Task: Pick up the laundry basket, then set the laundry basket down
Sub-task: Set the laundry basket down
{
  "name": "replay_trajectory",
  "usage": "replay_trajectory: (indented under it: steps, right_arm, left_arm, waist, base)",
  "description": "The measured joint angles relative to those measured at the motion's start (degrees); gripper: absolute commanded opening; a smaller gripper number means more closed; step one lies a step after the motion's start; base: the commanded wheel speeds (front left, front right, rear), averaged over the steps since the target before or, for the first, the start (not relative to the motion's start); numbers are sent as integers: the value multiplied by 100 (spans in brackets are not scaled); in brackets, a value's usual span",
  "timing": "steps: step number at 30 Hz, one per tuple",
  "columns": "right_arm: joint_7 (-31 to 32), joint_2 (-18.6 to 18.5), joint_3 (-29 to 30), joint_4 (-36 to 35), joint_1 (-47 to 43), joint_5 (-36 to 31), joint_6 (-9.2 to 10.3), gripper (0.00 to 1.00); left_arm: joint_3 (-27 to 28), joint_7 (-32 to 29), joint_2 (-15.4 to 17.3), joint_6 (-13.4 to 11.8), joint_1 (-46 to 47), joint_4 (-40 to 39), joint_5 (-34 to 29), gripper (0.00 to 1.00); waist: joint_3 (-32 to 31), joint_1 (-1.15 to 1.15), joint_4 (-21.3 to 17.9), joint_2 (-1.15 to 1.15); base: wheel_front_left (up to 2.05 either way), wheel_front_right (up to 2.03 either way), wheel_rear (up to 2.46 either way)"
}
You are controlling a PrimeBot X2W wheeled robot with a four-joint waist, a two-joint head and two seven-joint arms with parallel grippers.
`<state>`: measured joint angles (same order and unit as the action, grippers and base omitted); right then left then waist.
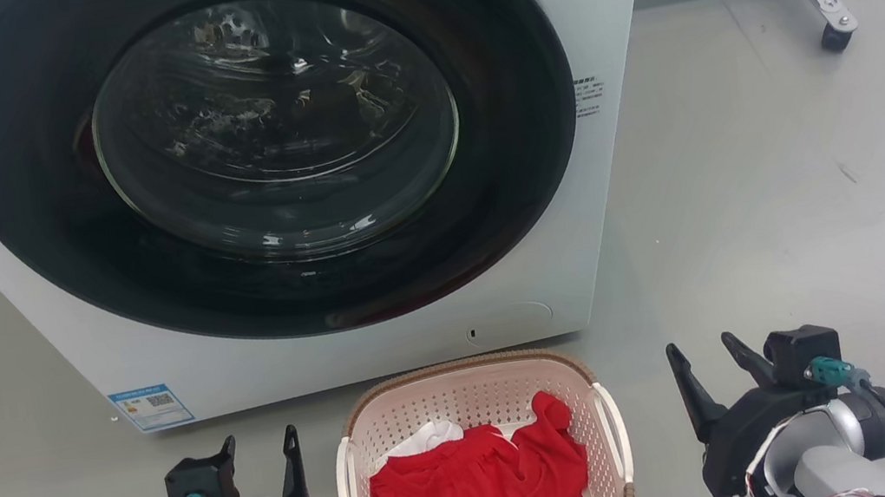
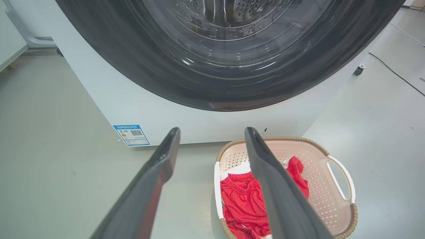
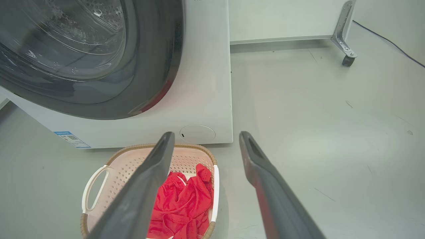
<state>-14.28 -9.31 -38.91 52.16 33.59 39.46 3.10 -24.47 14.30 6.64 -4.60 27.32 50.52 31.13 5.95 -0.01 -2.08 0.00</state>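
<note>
A white front-loading washing machine (image 1: 275,124) takes up the upper left and centre of the head view, its round dark-rimmed glass door shut. Grey floor (image 1: 793,187) spreads around it and across the whole right side.

The laundry basket (image 1: 465,398) stands on the floor at the bottom centre of the frame, just in front of the washer's lower edge. It is pale pink and perforated, with a brown woven-look rim and a white handle on each side.

The left gripper (image 1: 259,438) sits at the lower left, just beside the basket's left handle but apart from it. Its two dark fingers are spread wide and hold nothing. The right gripper (image 1: 698,343) sits at the lower right, a little further from the basket, also spread wide and empty.

A crumpled red garment (image 1: 478,489) fills most of the basket, with a bit of white cloth (image 1: 427,437) at its upper left.

A small blue label (image 1: 150,406) is stuck to the washer's lower left corner. A metal leg with a caster wheel (image 1: 836,36) stands at the upper right.
</note>
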Motion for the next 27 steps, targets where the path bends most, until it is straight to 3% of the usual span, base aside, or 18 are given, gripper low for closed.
replay_trajectory:
  steps: [17,27]
  right_arm:
    - [0,-416,516,-1946,-1608,-619,346,100]
    - [-1,-564,880,-2872,-2274,-904,396,100]
  left_arm:
    - [272,1,158,-202,-1752,-2127,-656,100]
    - [576,1,182,-250,-2446,-2949,-810,100]
  waist:
    - [-620,0,-60,1]
    - [-777,0,-20,0]
  base:
    - [0,0,0]
    - [0,0,0]
